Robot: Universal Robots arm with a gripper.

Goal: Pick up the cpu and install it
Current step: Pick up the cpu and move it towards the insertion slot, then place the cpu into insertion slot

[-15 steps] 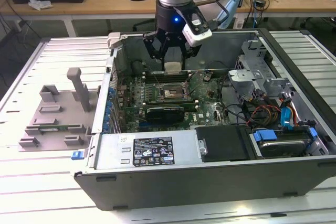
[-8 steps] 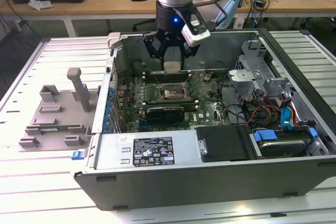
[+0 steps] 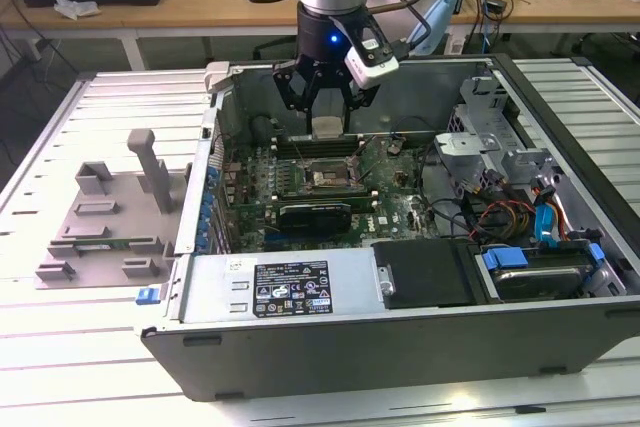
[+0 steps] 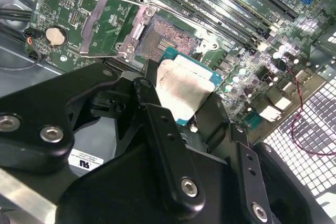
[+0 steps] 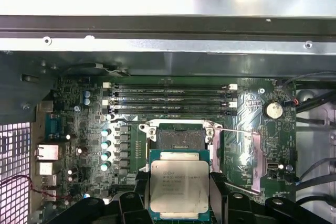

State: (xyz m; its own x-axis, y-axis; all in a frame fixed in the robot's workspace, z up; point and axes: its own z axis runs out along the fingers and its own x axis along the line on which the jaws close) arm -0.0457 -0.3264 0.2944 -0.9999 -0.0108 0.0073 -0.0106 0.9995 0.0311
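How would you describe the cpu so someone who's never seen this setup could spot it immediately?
Find the open computer case and the green motherboard inside it. Above the board the robot's black hand grips the cpu, a thin square chip. Its dull silver top with a green rim sets it apart from the empty socket close by.

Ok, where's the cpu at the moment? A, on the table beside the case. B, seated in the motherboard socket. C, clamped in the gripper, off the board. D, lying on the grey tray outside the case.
C: the gripper is shut on the cpu by its edges, and the socket on the motherboard lies open and empty.
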